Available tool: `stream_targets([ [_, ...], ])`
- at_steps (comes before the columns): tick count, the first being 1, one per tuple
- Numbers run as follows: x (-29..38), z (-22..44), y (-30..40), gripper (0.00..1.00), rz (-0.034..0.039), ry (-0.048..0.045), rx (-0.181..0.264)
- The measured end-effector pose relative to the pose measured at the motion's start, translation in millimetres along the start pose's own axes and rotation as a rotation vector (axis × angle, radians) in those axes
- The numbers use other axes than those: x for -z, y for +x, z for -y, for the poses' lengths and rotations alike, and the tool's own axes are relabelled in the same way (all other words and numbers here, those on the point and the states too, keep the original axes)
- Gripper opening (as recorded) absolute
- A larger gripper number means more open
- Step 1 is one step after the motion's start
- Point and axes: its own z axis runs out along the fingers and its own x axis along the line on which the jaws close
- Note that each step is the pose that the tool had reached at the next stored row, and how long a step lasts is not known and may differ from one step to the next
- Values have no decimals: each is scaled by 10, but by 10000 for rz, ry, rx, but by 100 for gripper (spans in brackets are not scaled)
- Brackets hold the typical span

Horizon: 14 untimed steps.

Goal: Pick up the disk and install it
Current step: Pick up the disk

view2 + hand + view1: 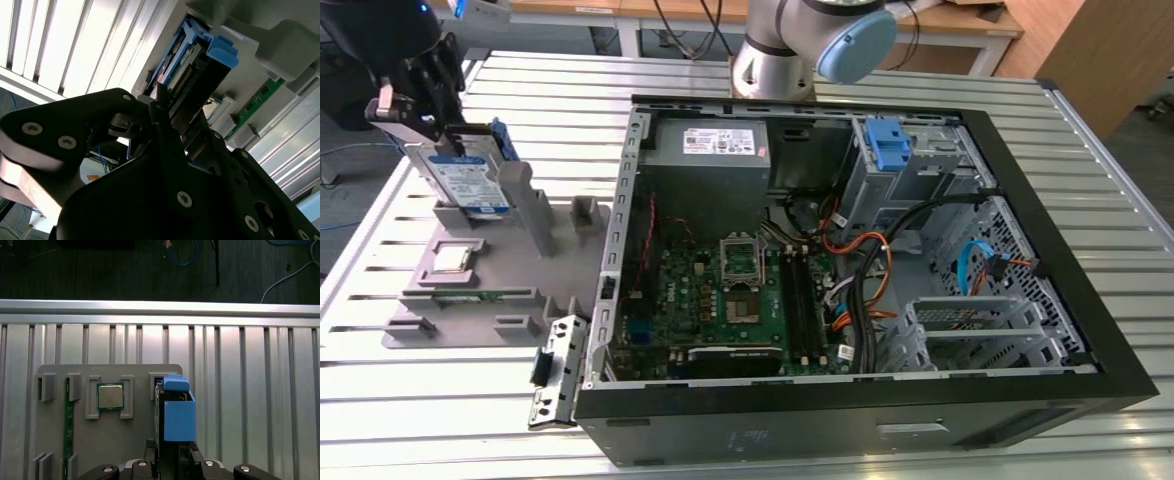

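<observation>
Clamped narrow on disk [460, 175] with end effector [424, 130]; jaws on the two broad faces at the upper end, apparently in firm contact in both wrist views. Hanging straight below end effector, lower end in or just at a slot of grey fixture [520, 290] on table [454, 430]. Can't tell whether seated or just clear. Well off to one side of end effector: open case [1067, 330].

Handling, by judgement:
- Stiff metal slab, fairly dense for its size. No sag, but real weight on the grip.
- Smooth faces, probably slippery. Needs a proper squeeze.
- Likely shock-sensitive. No knocks against slot walls.
- Blue frame probably springy plastic, so a poor grip surface. Better on the metal faces, clear of board and connector.

Orientation:
- Standing on edge, long axis close to vertical, roughly in line with end effector's approach axis, with a slight lean.
- Labelled face turned toward the exterior camera.
- Edge-on under end effector in the first wrist view, blue tab projecting past the jaws on the side away from chip [110, 396].
</observation>
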Motion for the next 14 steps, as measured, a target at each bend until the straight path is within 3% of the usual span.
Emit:
stream_targets([
  [7, 195, -7, -12, 35, -1, -1, 0],
  [14, 211, -7, -13, 35, 0, 1, -1],
])
